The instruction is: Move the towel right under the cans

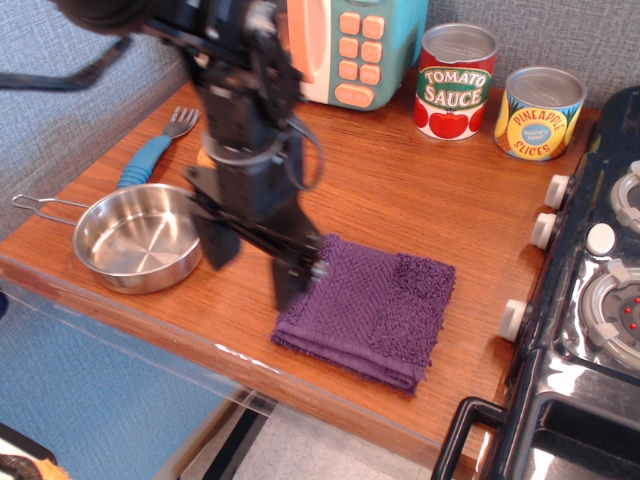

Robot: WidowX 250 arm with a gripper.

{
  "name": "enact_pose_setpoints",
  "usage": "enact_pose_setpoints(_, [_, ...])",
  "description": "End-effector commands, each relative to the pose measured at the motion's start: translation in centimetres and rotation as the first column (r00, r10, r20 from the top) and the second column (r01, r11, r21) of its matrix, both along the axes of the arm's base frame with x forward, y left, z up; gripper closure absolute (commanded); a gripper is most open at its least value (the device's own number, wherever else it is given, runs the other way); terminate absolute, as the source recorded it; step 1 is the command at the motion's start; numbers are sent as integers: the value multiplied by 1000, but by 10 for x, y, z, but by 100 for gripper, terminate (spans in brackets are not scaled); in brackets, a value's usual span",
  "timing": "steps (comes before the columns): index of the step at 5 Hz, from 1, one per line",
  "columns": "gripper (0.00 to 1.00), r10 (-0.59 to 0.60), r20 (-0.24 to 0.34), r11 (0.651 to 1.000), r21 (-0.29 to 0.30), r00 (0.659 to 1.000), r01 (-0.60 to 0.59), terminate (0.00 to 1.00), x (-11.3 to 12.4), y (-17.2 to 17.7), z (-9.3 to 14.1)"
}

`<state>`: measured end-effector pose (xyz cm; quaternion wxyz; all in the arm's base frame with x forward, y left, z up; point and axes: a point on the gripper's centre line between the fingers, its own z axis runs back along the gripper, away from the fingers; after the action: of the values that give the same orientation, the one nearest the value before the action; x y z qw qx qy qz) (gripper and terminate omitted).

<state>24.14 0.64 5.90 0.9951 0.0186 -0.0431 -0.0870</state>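
The dark purple towel (375, 310) lies folded on the wooden counter near the front edge. The red "Tomato Sauce" can (456, 82) and the yellow "Pineapple Slices" can (539, 112) stand upright at the back right, well apart from the towel. My gripper (255, 270) is open, pointing down, with one finger (293, 280) at the towel's left edge and the other (218, 243) beside the pan. It holds nothing.
A steel pan (135, 237) with a wire handle sits at the front left. A blue-handled fork (155, 150) lies behind it. A toy microwave (335, 45) stands at the back. A black toy stove (590, 300) borders the counter's right side.
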Motion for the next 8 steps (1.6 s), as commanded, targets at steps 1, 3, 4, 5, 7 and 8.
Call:
enact_pose_setpoints(1, [0, 70, 65, 997, 10, 995, -71, 0, 18, -48, -5])
enact_pose_setpoints(3, [0, 200, 51, 980, 6, 978, -201, 0, 39, -54, -26])
enact_pose_setpoints(4, [0, 215, 30, 977, -13, 976, -215, 0, 47, -53, -33])
enact_pose_setpoints(5, [0, 196, 20, 980, 19, 980, -197, 0, 44, -49, -44])
enact_pose_setpoints(7, [0, 137, -69, 985, 113, 988, -128, 0, 35, -47, -83])
enact_pose_setpoints(8, [0, 165, -68, 983, 88, 984, -158, 0, 64, -53, -80])
